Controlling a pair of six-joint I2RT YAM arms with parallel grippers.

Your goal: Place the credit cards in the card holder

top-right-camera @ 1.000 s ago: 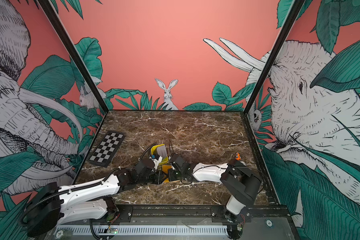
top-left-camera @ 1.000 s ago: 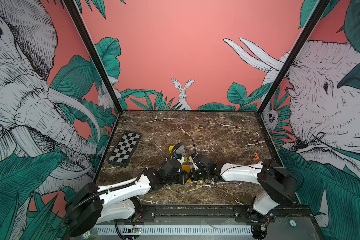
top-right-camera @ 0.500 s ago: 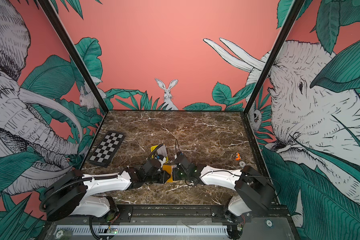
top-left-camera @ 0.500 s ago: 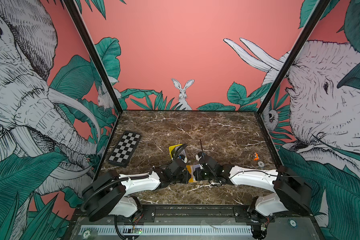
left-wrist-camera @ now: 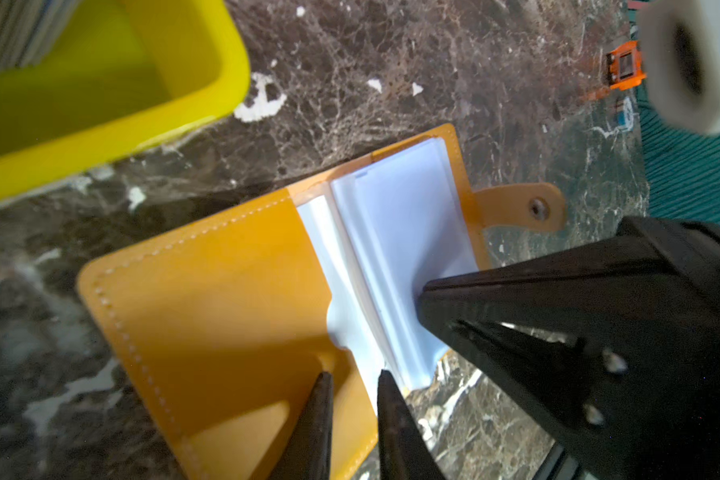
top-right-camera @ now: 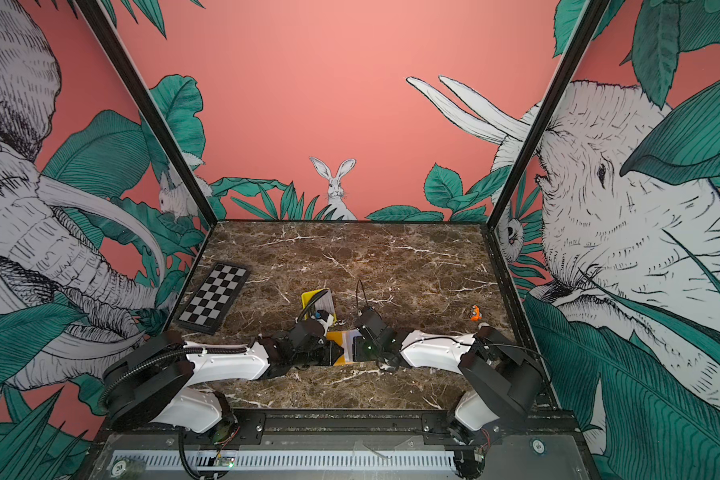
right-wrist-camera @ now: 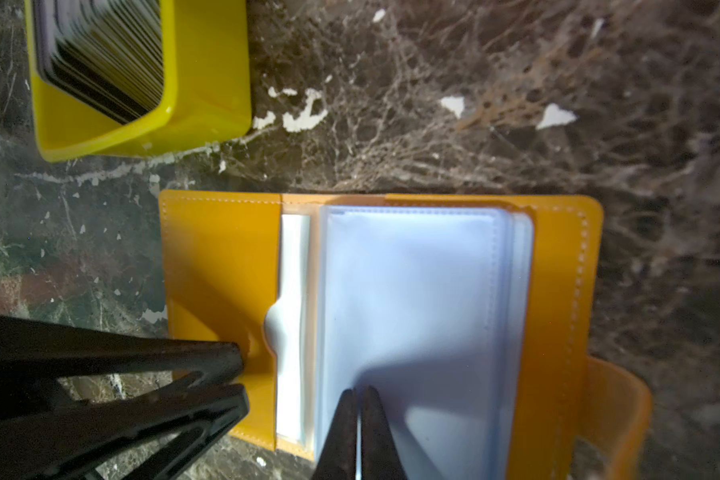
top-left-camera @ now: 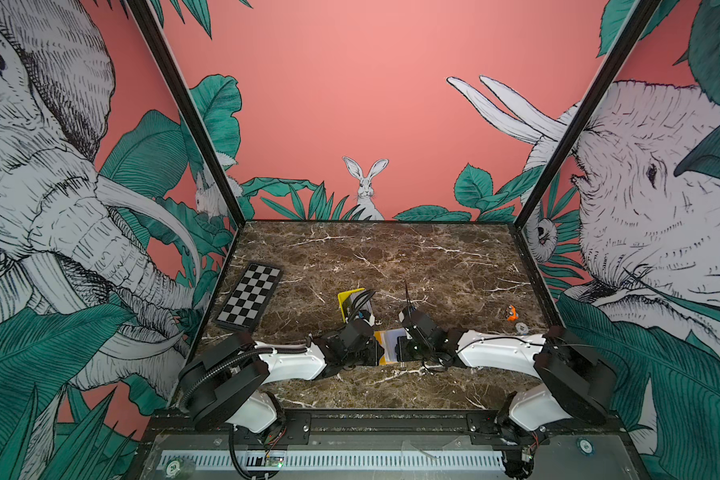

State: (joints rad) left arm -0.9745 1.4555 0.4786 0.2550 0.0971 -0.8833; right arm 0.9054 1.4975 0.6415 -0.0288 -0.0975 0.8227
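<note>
- Marble table (top-left-camera: 391, 257): we see both arms meeting at near-centre.
- Card holder (right-wrist-camera: 221, 266) lies open on table, near yellow tray (right-wrist-camera: 208, 83).
- Credit cards (right-wrist-camera: 109, 45) stand packed in tray.
- Clear sleeves (right-wrist-camera: 412, 291): we spot no card inside. Loading not begun, we judge.
- Right gripper (right-wrist-camera: 357, 395): clenched, tips on sleeves.
- Left gripper (left-wrist-camera: 354, 384): jaws narrowly parted at pocket edge, grasping nothing we see.

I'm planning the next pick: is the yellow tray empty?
No: in the right wrist view the yellow tray holds a stack of credit cards standing on edge.
</note>
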